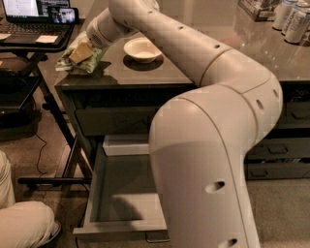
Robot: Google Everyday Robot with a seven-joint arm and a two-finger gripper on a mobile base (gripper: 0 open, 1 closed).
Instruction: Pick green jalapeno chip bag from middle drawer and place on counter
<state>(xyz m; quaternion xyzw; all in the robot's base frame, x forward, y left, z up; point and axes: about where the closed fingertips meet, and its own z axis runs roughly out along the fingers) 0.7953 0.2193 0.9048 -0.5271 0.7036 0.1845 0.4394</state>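
Observation:
The green jalapeno chip bag lies on the front left corner of the counter. My gripper is at the end of the arm that reaches across the counter, and it is opening at the top of the bag, which rests on the counter surface. The middle drawer stands pulled out below, and its inside shows nothing in it. My big white arm covers the drawer's right part.
A white bowl sits on the counter just right of the bag. A laptop stands on a black stand at the left. Cans stand at the counter's far right. A person's knee is at the lower left.

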